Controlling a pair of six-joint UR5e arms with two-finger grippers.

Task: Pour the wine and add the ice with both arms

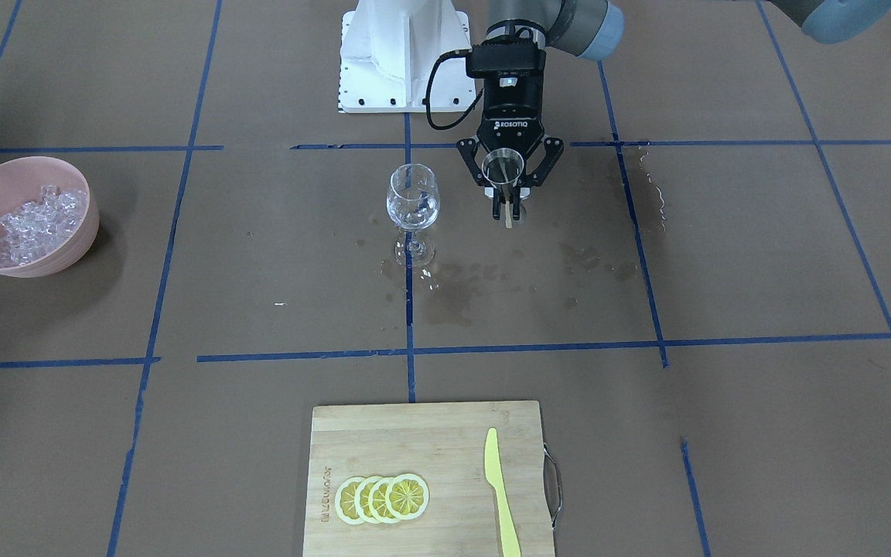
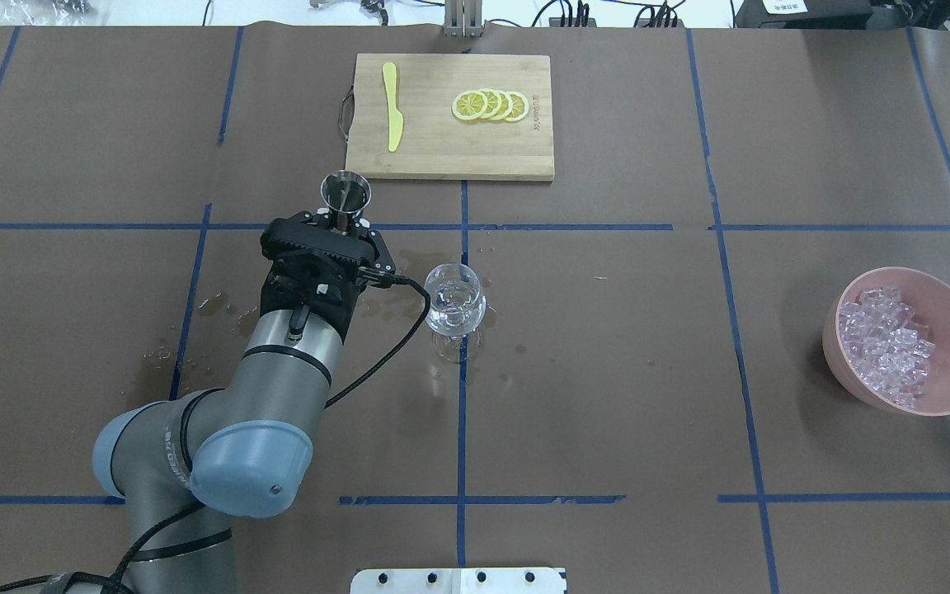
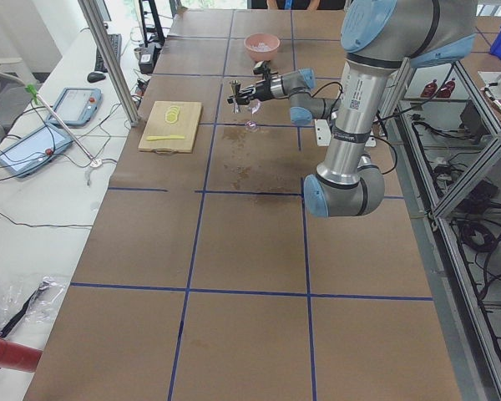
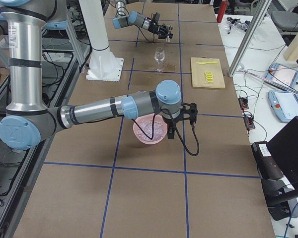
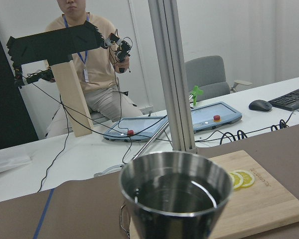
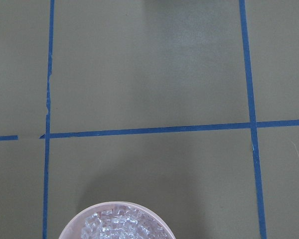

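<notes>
Nearest lens, L wrist cam: steel jigger [image 5: 164, 225], upright, wine [image 5: 175, 191] inside and level. Left gripper [image 1: 509, 193] is clamped on the jigger's lower body, just beside the wine glass [image 1: 413, 203] but not touching it.

Right gripper [image 4: 172, 130] hangs by the pink bowl [image 1: 24, 162] holding the ice [image 1: 35, 220]. I can't tell if its jaws are open.

Risks, my read:
- Tilting too fast or off-centre puts wine on the table.
- A finger clipping the rim tips the thin-stemmed glass.
- Wet patches [image 1: 453, 290] around its foot suggest slop, and the base may slide.

Surface: brown paper [image 1: 260, 255] with a blue tape grid.

Room: operator [image 5: 84, 74] seated behind an alu post, tablets on a white bench.
</notes>
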